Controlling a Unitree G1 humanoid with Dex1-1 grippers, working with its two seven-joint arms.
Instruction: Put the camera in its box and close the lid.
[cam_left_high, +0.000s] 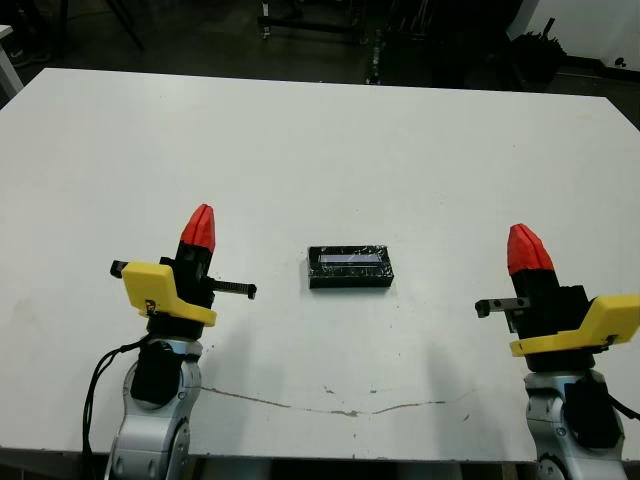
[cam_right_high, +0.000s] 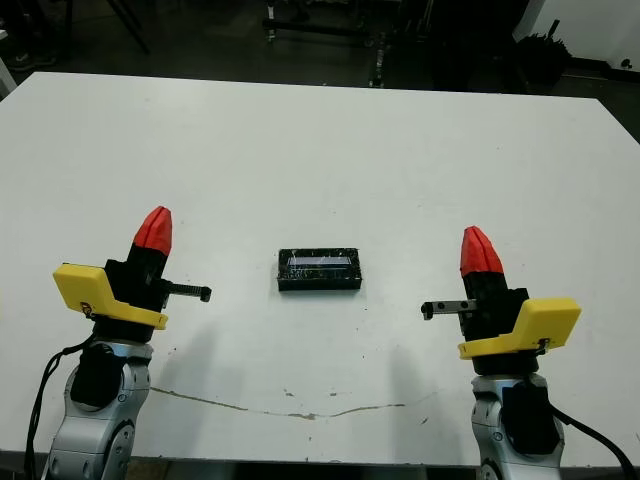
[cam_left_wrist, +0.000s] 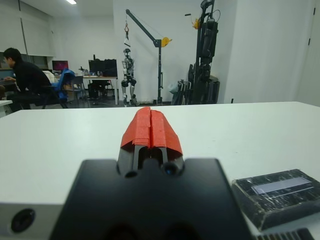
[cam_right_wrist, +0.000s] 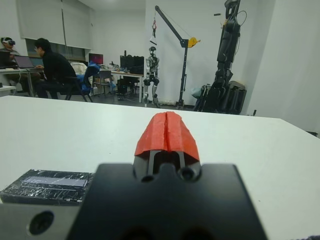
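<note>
A small black box (cam_left_high: 350, 281) lies flat in the middle of the white table (cam_left_high: 320, 150). The glossy black lid (cam_left_high: 349, 262) sits on top of it, covering it, with a pale strip across its shiny top. The camera is hidden. My left gripper (cam_left_high: 198, 226) stands to the left of the box, well apart from it, shut and holding nothing. My right gripper (cam_left_high: 527, 249) stands about as far to the right, also shut with nothing in it. The left wrist view shows the box (cam_left_wrist: 280, 197) beside its closed fingertips (cam_left_wrist: 150, 125); the right wrist view shows the box (cam_right_wrist: 47, 185) too.
A thin dark crack line (cam_left_high: 340, 408) runs along the table near its front edge. Beyond the far edge are a seated person (cam_left_wrist: 25, 82), desks, a small crane (cam_left_wrist: 150, 45) and a standing robot rig (cam_left_wrist: 207, 55).
</note>
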